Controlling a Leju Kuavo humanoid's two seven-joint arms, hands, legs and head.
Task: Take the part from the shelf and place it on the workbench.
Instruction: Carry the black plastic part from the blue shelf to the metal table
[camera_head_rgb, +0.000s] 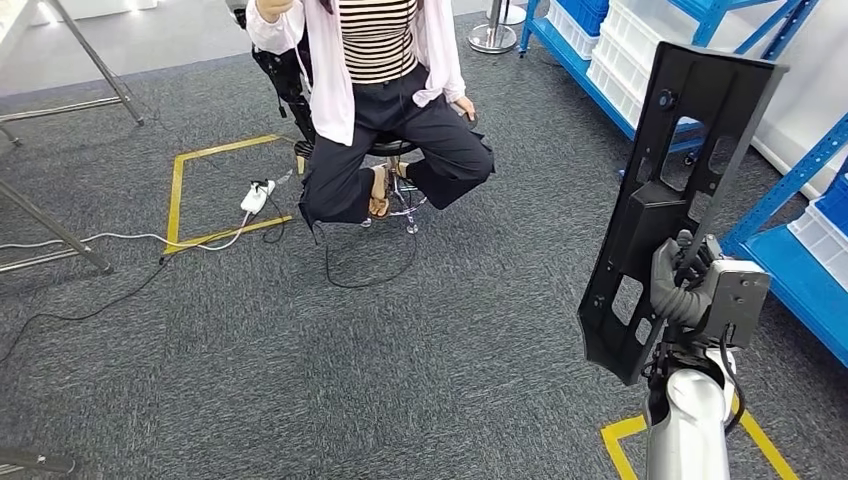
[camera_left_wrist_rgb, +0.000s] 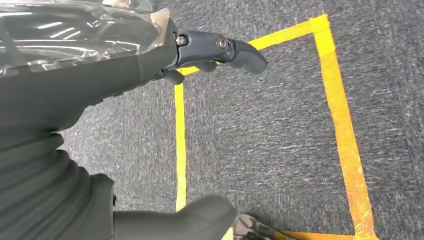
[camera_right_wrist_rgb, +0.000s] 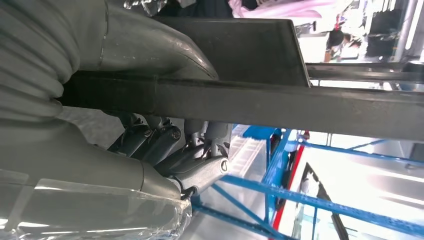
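well, a yellow tape square (camera_head_rgb: 225, 192) marks the grey carpet at left, and a person (camera_head_rgb: 385, 95) sits on a stool mid-floor. further right, the right hand (camera_head_rgb: 690, 285) grips the long black part (camera_head_rgb: 680, 190), held upright beside the blue shelf (camera_head_rgb: 790, 180). the left hand (camera_left_wrist_rgb: 210, 55) hangs over taped carpet, fingers apart, holding nothing.

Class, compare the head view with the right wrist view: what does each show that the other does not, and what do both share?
Head view alone: a seated person on a stool, a white power strip on grey carpet, yellow floor tape, and the black part's whole outline with its cut-outs. Right wrist view alone: the dark fingers closed under the part's edge, seen close up. Both share: the right hand gripping the black part, and the blue shelving.
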